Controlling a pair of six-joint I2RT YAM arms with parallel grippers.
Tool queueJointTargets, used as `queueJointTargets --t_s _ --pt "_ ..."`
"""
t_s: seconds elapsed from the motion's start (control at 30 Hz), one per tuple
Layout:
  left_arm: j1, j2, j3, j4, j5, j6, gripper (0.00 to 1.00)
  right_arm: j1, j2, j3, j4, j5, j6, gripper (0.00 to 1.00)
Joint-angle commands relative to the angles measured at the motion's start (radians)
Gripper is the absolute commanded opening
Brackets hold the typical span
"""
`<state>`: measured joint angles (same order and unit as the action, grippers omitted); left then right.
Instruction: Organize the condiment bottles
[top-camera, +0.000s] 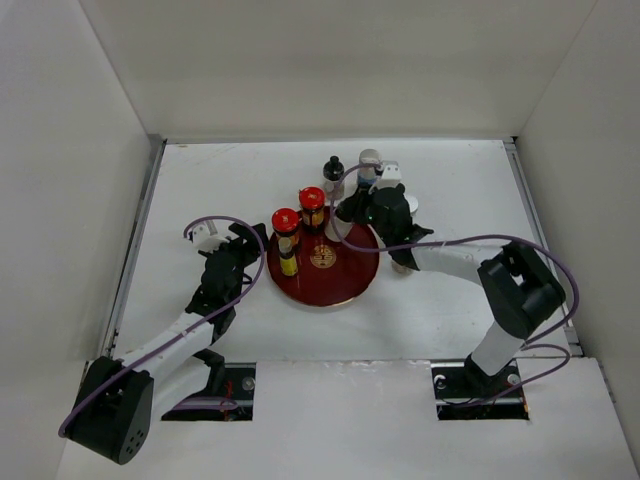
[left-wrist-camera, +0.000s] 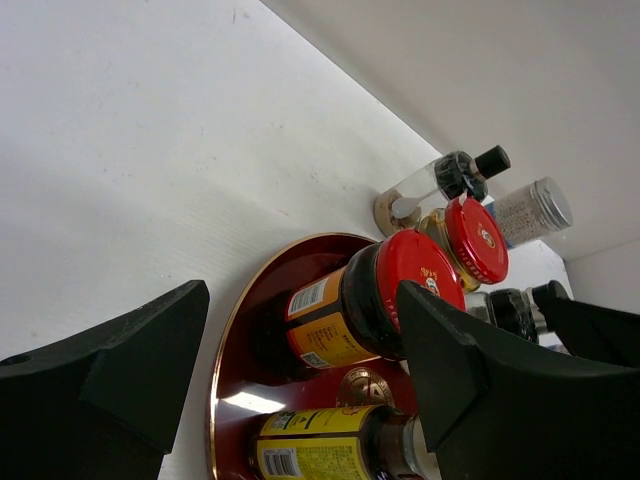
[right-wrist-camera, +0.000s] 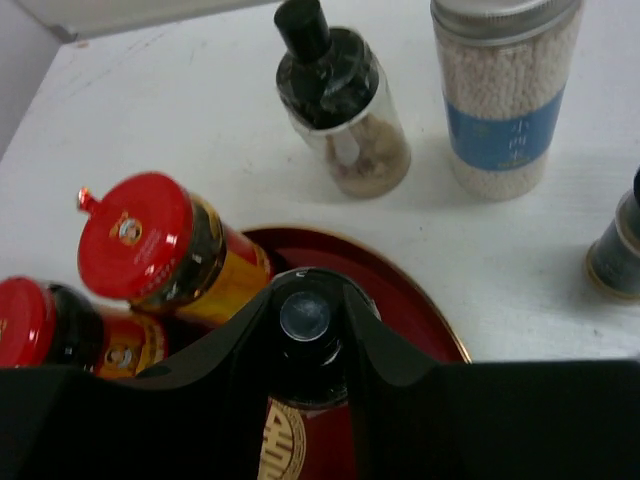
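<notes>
Two glossy red-capped jars (right-wrist-camera: 140, 235) with orange-yellow labels stand side by side on the round, shiny dark red plate (right-wrist-camera: 410, 315). Each cap has a small round printed emblem, too small for me to read.

Your right gripper (top-camera: 348, 213) is clamped round the neck of a pale bottle with a smooth black cap (right-wrist-camera: 305, 316). The bottle is over the plate, behind the gold round emblem (right-wrist-camera: 275, 440) in the plate's middle. I can't tell if its base is touching down.

Your left gripper (top-camera: 250, 248) is spread wide with nothing in it, just off the plate's left rim. From its own camera, the matte black fingers (left-wrist-camera: 130, 350) frame the jars. That view also catches a yellow-labelled bottle (left-wrist-camera: 320, 445) with a barcode, on the plate beside the nearer red-capped jar.

Off the plate, on the white table (top-camera: 200, 180) behind it, you've got these:
- **Clear bottle with a black top (right-wrist-camera: 340, 100):** it holds some beige powder.
- **Ribbed silver-capped jar with a blue band (right-wrist-camera: 500, 110):** it's full of tiny white grains. The band carries pale Chinese characters, too soft to read.
- **Small dark jar (right-wrist-camera: 620, 250):** it pokes in at the right edge, apart from the other two.
</notes>
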<state>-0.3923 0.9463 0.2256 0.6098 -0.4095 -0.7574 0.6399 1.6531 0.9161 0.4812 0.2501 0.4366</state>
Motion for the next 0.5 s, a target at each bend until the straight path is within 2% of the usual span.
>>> queueJointTargets --t_s 0.0,0.3,0.4,0.47 --pt "0.007 -0.011 -0.005 0.062 0.011 -0.013 0.74 -0.009 0.026 0.105 0.151 0.015 -0.018 0.32" --pt "0.007 -0.007 -0.005 0.062 0.011 -0.014 0.74 0.014 0.051 0.147 0.146 0.104 -0.159 0.34" --pt "0.007 0.0 -0.002 0.064 0.011 -0.016 0.74 0.046 0.069 0.148 0.143 0.127 -0.219 0.39" --pt "0.007 0.008 -0.003 0.068 0.011 -0.019 0.74 0.063 0.086 0.148 0.143 0.127 -0.239 0.46"
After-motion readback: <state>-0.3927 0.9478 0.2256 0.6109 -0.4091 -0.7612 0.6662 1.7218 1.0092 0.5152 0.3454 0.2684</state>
